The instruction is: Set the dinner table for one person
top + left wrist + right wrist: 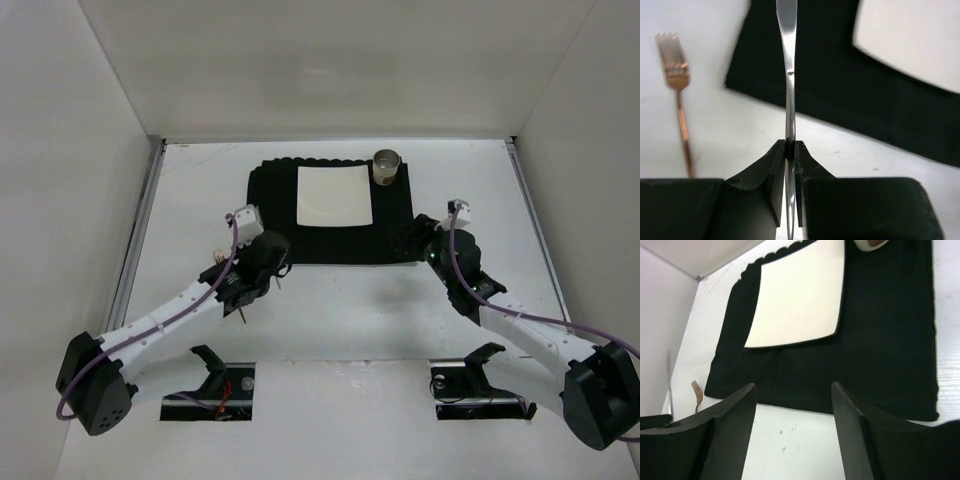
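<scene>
The dinner table is a white tabletop with white walls. On it lies a black placemat with a white square plate and a cup at its far right corner. My left gripper hovers at the placemat's near left corner, shut on a thin silver utensil seen edge-on. A copper fork lies on the table left of the placemat. My right gripper is open and empty over the placemat's near right edge.
White walls close the table on the left, far and right sides. Two black stands sit at the near edge as the arm bases. The plate and fork also show in the right wrist view.
</scene>
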`<act>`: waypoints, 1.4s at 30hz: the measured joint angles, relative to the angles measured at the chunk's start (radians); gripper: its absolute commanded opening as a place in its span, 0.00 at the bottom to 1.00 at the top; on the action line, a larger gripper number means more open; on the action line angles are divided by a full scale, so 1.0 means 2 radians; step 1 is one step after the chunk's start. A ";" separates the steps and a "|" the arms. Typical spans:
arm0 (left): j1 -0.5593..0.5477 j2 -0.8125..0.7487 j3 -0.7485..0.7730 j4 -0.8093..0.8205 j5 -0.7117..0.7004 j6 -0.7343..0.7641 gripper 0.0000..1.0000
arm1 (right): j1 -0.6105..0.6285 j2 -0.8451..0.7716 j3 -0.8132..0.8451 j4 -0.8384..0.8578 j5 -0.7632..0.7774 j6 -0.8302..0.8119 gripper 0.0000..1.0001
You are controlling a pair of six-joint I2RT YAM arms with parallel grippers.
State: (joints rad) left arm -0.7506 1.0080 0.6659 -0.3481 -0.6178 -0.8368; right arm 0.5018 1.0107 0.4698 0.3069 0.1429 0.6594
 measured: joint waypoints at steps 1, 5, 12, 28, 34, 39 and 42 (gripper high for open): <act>-0.006 0.012 0.019 0.005 0.000 0.007 0.01 | -0.005 -0.004 -0.002 0.000 0.001 0.001 0.71; -0.028 0.099 0.105 0.047 0.015 0.031 0.01 | -0.025 -0.015 -0.015 0.002 0.019 0.006 1.00; -0.071 0.338 0.312 0.128 0.075 0.075 0.01 | -0.056 -0.030 -0.041 -0.001 0.086 0.015 1.00; -0.086 0.622 0.576 0.119 0.122 0.077 0.01 | -0.087 -0.061 -0.057 -0.004 0.111 0.039 1.00; -0.086 0.641 0.595 0.116 0.122 0.061 0.01 | -0.088 -0.060 -0.057 -0.004 0.101 0.043 1.00; -0.085 0.661 0.598 0.116 0.122 0.050 0.02 | -0.093 -0.060 -0.057 -0.004 0.094 0.047 1.00; -0.085 0.672 0.598 0.114 0.122 0.045 0.03 | -0.094 -0.060 -0.057 -0.004 0.090 0.049 1.00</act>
State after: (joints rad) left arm -0.9211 2.3520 1.8614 -0.1196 -0.3740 -0.7460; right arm 0.3141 0.8906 0.3561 0.2996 0.3233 0.7567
